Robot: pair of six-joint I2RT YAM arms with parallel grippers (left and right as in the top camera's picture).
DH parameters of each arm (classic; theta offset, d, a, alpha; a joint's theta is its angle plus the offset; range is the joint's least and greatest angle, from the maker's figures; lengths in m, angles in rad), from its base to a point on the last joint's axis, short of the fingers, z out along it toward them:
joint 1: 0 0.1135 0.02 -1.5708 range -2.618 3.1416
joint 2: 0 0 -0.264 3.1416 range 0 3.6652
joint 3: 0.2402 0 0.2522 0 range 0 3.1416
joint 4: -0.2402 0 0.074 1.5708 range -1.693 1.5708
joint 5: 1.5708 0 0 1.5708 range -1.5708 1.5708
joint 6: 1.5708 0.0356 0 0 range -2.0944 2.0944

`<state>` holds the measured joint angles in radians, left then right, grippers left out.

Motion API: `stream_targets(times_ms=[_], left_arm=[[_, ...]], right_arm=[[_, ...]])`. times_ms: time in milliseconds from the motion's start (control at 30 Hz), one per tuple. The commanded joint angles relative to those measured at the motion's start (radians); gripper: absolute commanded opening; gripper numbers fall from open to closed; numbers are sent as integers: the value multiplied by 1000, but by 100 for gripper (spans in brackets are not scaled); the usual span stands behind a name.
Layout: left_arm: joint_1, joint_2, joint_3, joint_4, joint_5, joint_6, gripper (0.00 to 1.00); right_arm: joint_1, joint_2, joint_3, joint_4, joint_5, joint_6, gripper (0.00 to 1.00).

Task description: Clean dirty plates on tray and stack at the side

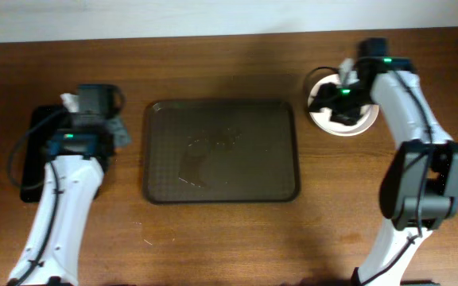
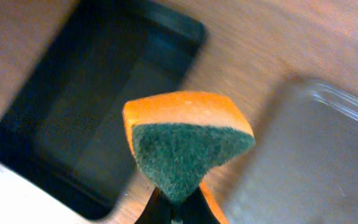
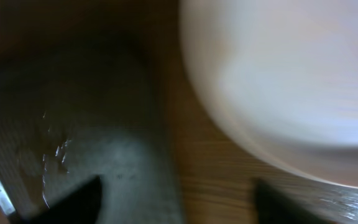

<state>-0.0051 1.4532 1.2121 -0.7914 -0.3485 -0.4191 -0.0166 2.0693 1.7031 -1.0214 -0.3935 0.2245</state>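
Plates [image 1: 345, 129] stacked right of the brown tray, we judge cleaning done, hence right gripper [image 1: 339, 102] spread, left gripper [image 2: 176, 208] pinching sponge [image 2: 188, 146].

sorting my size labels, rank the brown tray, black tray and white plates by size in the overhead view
1. brown tray
2. black tray, partly under the left arm, so less sure
3. plates, partly covered by the right arm
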Motion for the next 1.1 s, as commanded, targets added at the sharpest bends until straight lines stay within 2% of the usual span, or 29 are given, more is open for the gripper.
stream_targets(times_ms=[0, 67, 167, 267, 300, 333, 400, 467, 500, 567, 667, 700, 767, 833, 933, 1067], left_arm=[[191, 41, -2, 51, 11, 24, 0], [280, 127, -2, 125, 78, 57, 0], [358, 301, -2, 260, 274, 162, 0], [415, 429, -2, 346, 317, 190, 0], [429, 444, -2, 355, 320, 190, 8], [438, 444, -1, 352, 332, 190, 31], [440, 413, 24, 326, 377, 190, 57], [440, 308, 89, 243, 383, 189, 75], [440, 257, 117, 210, 388, 189, 80], [440, 109, 162, 140, 445, 189, 100], [440, -76, 161, 42, 465, 189, 100], [440, -123, 161, 8, 465, 189, 100], [440, -149, 161, 4, 465, 189, 100], [440, -150, 161, 4, 465, 189, 100], [440, -150, 161, 3, 465, 189, 100], [440, -150, 161, 3, 465, 189, 100]], right_arm=[[175, -2, -5, 17, -14, -10, 98], [292, -2, -4, 63, -14, -10, 99], [419, -2, -4, 88, -6, -11, 98], [492, -2, -4, 77, 92, -11, 98], [499, -2, -4, 70, 91, -11, 98], [501, -2, -3, 63, 91, -10, 98], [500, -3, 28, 14, 91, -6, 98], [500, -6, 109, -89, 92, -7, 98], [500, -10, 146, -130, 92, -7, 98], [500, -21, 217, -206, 92, -7, 98], [500, -122, 261, -285, 109, -7, 98], [500, -193, 261, -331, 179, -7, 98], [500, -289, 261, -452, 292, -7, 99], [501, -331, 261, -575, 297, -6, 98], [502, -328, 248, -646, 298, -7, 99], [501, -328, 248, -660, 290, -7, 98]])
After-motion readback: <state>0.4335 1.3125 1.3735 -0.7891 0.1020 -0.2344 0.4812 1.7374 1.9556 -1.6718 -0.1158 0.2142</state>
